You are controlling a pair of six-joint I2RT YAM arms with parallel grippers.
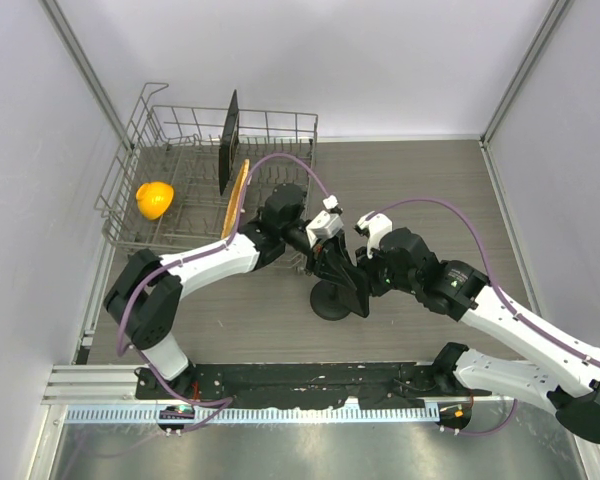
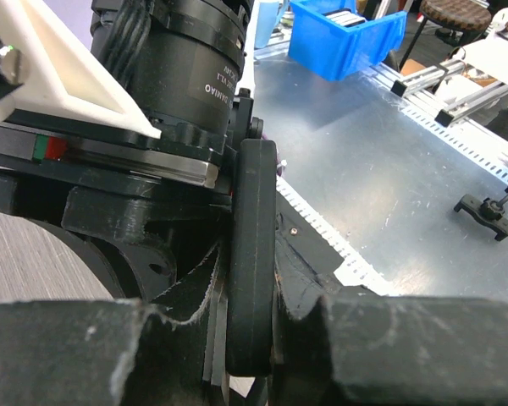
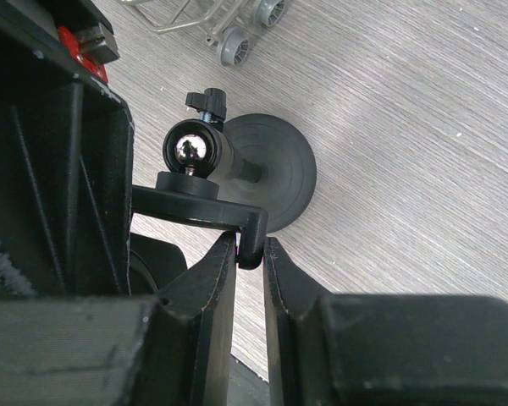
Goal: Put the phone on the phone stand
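The step in hand looks like the delivery itself: the phone is off the table and up at the stand, but not yet seated. In the left wrist view the phone (image 2: 254, 254) shows edge-on, a thin black slab with rounded corners, upright between the pads of the left gripper (image 2: 254, 334), whose fingers press in on both of its faces. The right gripper (image 3: 250, 254) is on the phone stand (image 3: 275, 182). Its two fingers are pinched on the small upturned lip (image 3: 252, 239) at the near end of the stand's flat cradle plate, with the shiny ball joint (image 3: 190, 148) and the knob (image 3: 207, 101) just beyond. From above, both arms meet at the middle of the table (image 1: 430, 190), directly over the stand's round disc base (image 1: 328, 303), with the wire dish rack (image 1: 130, 130) close by at the upper left. How close the phone's lower edge is to the cradle cannot be told, since the grippers hide that spot. Judging from this, the next move calls for lowering and tilting the phone so that its bottom edge lands behind the lip and its back lies on the plate. The right fingers occupy that same lip, so they will likely have to steady the stand without blocking the slot, then let go only once the phone rests there.
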